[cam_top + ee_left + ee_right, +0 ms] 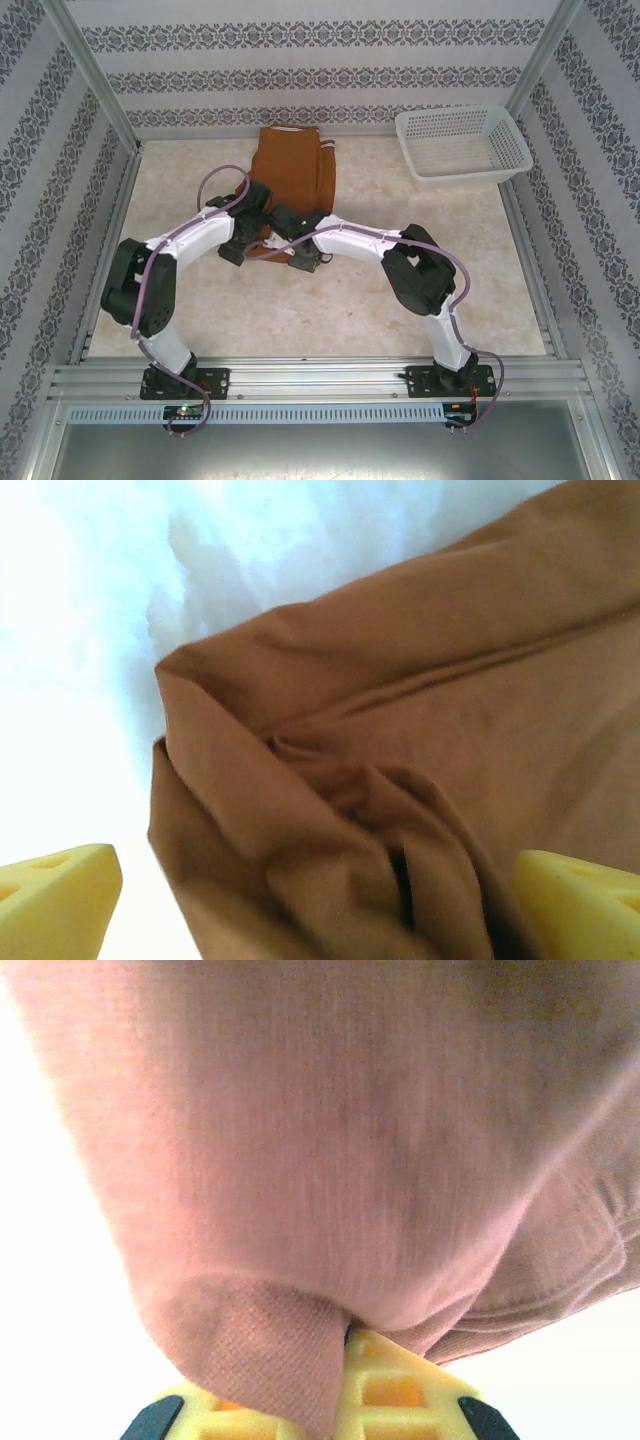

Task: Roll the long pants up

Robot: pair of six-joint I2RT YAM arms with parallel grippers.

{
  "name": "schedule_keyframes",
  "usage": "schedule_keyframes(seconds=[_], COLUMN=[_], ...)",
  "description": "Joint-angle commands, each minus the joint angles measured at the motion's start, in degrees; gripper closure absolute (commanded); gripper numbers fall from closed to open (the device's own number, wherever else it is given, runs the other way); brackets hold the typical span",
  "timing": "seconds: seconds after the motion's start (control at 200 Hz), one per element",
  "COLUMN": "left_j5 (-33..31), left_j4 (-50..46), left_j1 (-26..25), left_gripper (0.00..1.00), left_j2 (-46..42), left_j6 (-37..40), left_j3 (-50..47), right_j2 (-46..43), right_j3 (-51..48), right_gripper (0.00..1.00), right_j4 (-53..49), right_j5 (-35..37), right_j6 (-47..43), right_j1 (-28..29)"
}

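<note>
Note pants lying far-centre on tabletop, near end bunched; left end effector gaping astride fold, gripping nothing; right end effector seemingly pinched on hem; close left first; roll level, tight, both sides together.

Your robot has two arms, the left arm and the right arm. Each is built from smooth white shells joined by bulky black joint housings. A thin grey-purple cable runs along each arm in loose loops. Each arm stands on a flat black base plate. A small green light glows on a black wrist housing. The left gripper has yellow plastic fingers with shallow hollows. The right gripper has yellow fingers with square hollows and black corners.
</note>
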Motion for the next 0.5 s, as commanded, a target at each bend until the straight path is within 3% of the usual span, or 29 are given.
schedule_keyframes(seconds=[0.0,0.285,0.495], left_j5=[0.67,2.00,-2.63], left_j4=[-2.79,0.48,1.74], left_j1=[0.53,-1.21,-1.82], left_gripper=[0.00,0.00,0.00], left_j2=[-3.99,-9.36,-8.86], left_j6=[1.69,-1.98,-1.01], left_j3=[-0.92,-7.00,-7.57], right_j2=[0.56,4.63,7.33], right_j3=[6.31,21.16,26.67], right_gripper=[1.00,1.00,1.00], right_j4=[-6.96,-20.78,-27.07], right_j5=[-12.44,-29.77,-41.14], right_j6=[4.26,7.28,8.69], right_j1=[-1.99,-4.86,-5.91])
